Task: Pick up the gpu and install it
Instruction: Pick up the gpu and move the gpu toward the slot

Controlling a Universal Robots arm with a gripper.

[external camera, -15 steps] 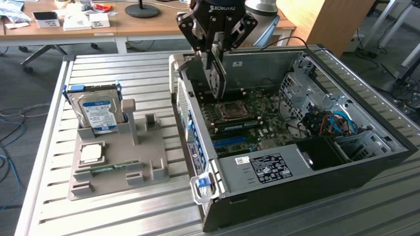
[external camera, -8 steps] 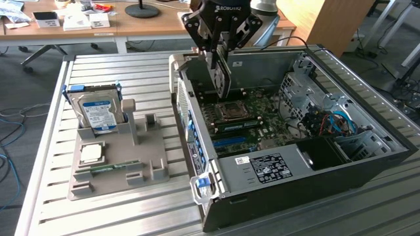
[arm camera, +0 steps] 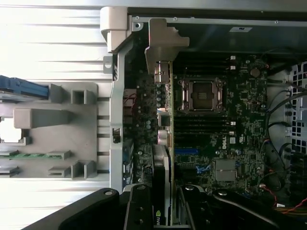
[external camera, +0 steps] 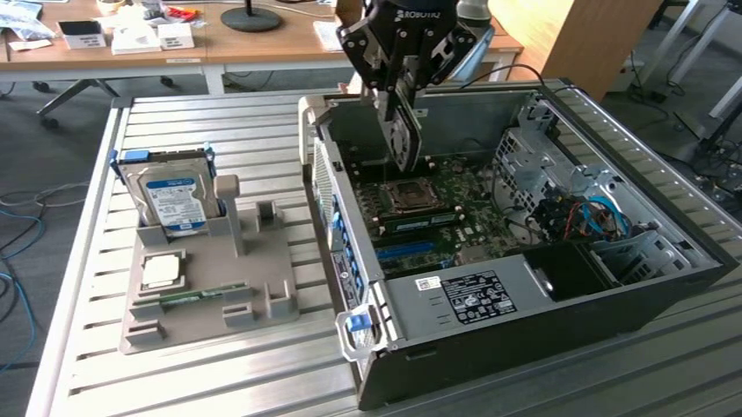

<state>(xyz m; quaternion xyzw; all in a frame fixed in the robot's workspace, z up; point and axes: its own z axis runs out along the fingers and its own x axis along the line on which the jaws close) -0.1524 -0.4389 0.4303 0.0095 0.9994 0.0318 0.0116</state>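
The end effector (external camera: 397,87), marked ROBOTIQ, grips the gpu (external camera: 401,130) on edge over the open case (external camera: 649,287), well above a DELL motherboard (arm camera: 240,120). Below it, the case lies on a slatted metal table (external camera: 232,382); beyond it stand wooden desks (external camera: 267,48).

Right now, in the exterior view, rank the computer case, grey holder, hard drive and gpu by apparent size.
1. computer case
2. grey holder
3. hard drive
4. gpu, though it is seen edge-on, so the last pair is unsure.
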